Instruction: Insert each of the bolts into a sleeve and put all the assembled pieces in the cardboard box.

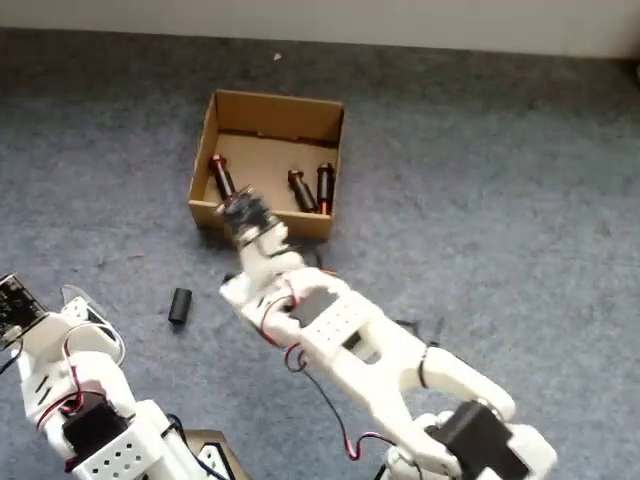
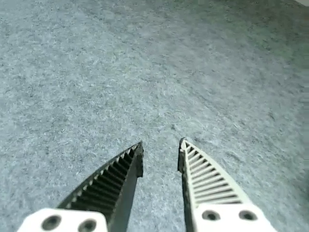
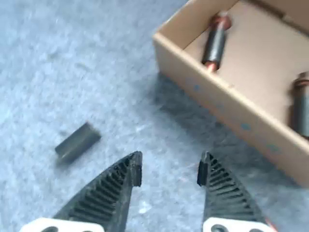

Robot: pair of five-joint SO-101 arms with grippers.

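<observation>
The cardboard box (image 1: 275, 105) sits on the grey counter (image 1: 500, 200) toward the middle of its far edge. Inside it lie 3 assembled pieces (image 1: 301, 190) - dark sleeves with reddish bolt ends showing - 1 by the box's left wall and 2 close together by its right wall. 1 loose sleeve (image 1: 180, 305) lies on its side on the counter, off the box's near-left corner and toward the near edge.

The right tool (image 1: 245, 212) is at the box's near wall, close to that wall's left end. Its jaws are spread apart with nothing between them; the loose sleeve is off to one side of it and the box to the other.

The left tool (image 2: 161, 143) is at the counter's near-left corner - jaws parted and empty above bare grey surface.
</observation>
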